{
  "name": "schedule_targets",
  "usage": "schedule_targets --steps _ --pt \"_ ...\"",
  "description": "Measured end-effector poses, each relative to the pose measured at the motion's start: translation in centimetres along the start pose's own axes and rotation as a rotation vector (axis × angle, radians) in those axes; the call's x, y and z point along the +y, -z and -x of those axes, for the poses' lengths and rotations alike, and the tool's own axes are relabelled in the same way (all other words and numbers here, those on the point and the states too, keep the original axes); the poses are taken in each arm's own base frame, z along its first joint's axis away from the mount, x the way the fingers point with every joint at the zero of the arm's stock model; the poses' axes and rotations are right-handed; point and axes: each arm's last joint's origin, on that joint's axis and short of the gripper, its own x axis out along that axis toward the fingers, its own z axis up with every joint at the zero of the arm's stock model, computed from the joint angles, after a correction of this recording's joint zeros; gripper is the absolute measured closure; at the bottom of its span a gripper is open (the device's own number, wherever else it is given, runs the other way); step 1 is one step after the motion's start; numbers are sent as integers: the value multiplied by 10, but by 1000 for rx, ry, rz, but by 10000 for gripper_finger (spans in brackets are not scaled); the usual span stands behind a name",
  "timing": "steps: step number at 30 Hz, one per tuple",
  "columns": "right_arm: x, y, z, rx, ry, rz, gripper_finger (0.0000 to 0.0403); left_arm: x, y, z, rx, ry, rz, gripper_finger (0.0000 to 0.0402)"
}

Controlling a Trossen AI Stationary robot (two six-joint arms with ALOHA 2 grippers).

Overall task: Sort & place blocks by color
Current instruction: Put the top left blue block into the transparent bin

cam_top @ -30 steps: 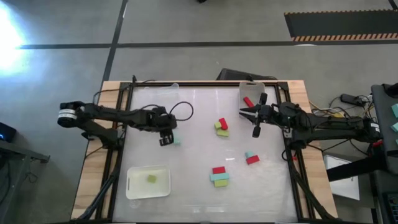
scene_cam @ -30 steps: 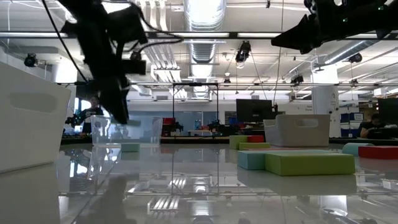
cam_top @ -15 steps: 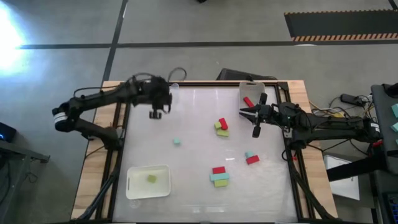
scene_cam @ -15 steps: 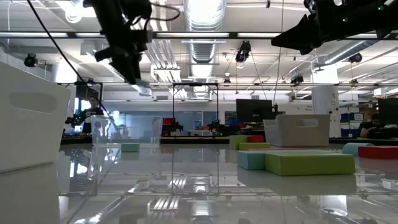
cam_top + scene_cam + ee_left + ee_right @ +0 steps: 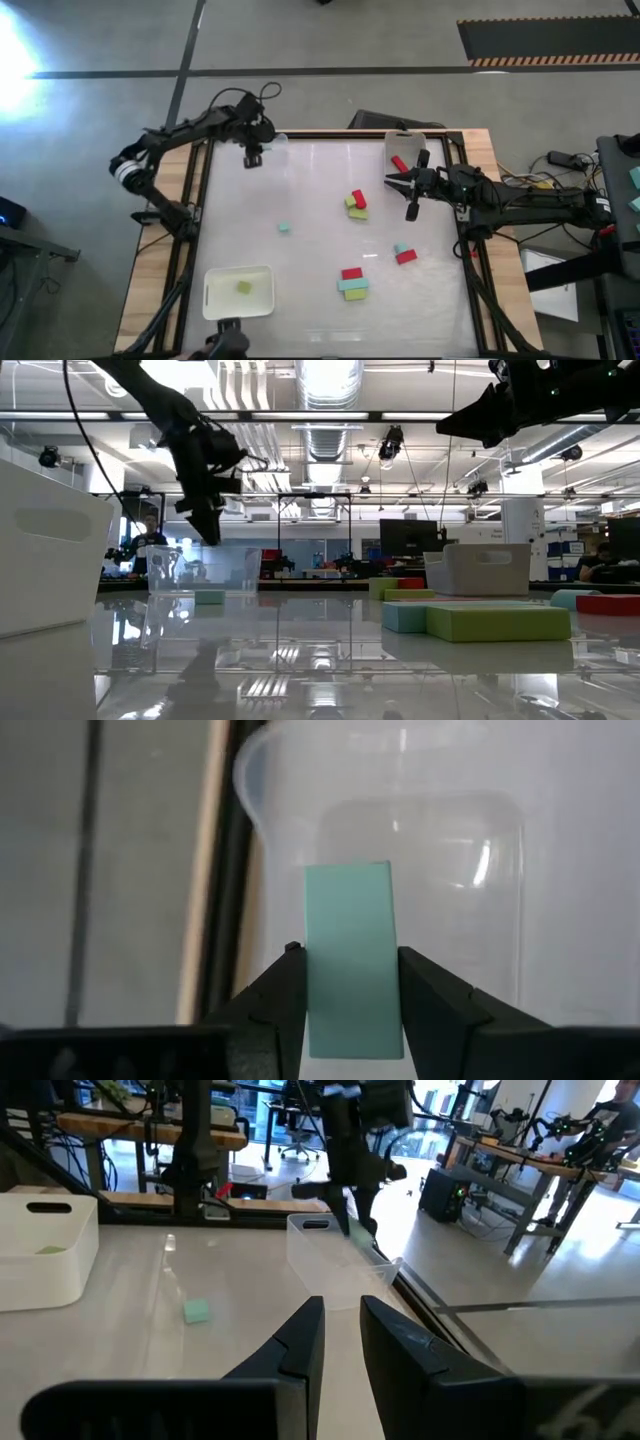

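Note:
My left gripper (image 5: 253,158) hangs over the table's far left corner, shut on a light teal block (image 5: 350,920) above a clear tray (image 5: 420,840) (image 5: 278,140). My right gripper (image 5: 390,182) (image 5: 342,1305) waits near the far right side, fingers drawn together to a narrow slit, holding nothing. On the table lie a lone teal block (image 5: 284,228), a group of one red and two yellow-green blocks (image 5: 357,203), a teal and red pair (image 5: 403,252), and a red, teal and yellow-green group (image 5: 352,283). A yellow-green block (image 5: 243,288) sits in the white tray (image 5: 215,300). My left gripper pinches the teal block between its two fingers (image 5: 285,990), one on each long side, at the block's end nearer the wrist (image 5: 350,1010). The fingers point down from above. The block is lifted clear and reaches out past the fingertips over the clear tray.
A tray at the far right (image 5: 405,140) holds a red block (image 5: 399,163), close beside my right gripper. Dark frame rails (image 5: 200,200) run along the table's left and right sides. In the low view the left arm (image 5: 205,500) hangs high above the tabletop.
My left gripper has risen from mid-table, beside the lone teal block, and swung toward the far left corner, carrying a teal block lifted clear; it now hangs over the clear tray. The lone teal block stayed on the table.

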Motion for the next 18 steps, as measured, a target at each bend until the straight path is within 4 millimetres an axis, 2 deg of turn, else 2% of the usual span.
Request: schedule_targets --steps 4,8,13,18 --pt "0 0 0 0 0 1 344 2 0 -23 36 31 -2 291" --pt "0 0 0 1 0 2 344 2 2 -36 78 41 -3 268" --pt "0 0 0 2 0 7 344 2 2 -38 84 40 8 256" --pt "0 0 0 2 1 9 344 2 1 -30 68 23 16 252"
